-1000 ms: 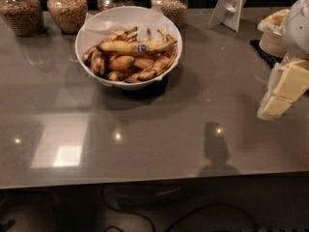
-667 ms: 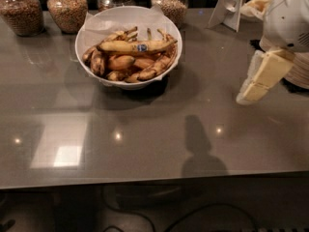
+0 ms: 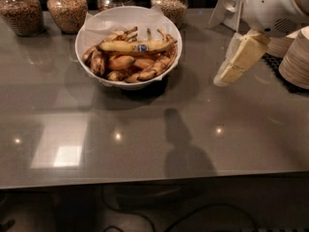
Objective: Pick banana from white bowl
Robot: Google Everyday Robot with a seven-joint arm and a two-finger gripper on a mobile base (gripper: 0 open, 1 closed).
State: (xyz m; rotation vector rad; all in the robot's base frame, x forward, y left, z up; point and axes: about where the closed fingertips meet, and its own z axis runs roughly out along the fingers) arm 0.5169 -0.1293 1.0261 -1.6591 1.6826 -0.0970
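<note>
- A banana [image 3: 130,46] with a blue sticker [image 3: 141,47] lies crosswise on top of a heap of brown-spotted bananas in the white bowl [image 3: 126,84]
- The bowl stands toward the back left of a grey counter [image 3: 145,144], just in front of four glass jars [image 3: 67,6]
- The gripper [image 3: 223,81] hangs over the counter well right of the bowl, slanting down-left; open or closed cannot be told
- Stacked small bowls [image 3: 295,57] sit at the right edge

white bowl [image 3: 126,84]: large, round, deep, paper-lined, upright on counter [image 3: 145,144], back left of centre | bananas [image 3: 120,63]: brown-spotted heap filling it | top banana [image 3: 128,46]: yellower, lying crosswise, blue sticker near the middle | gripper [image 3: 240,61]: above counter, right of bowl, well apart
</note>
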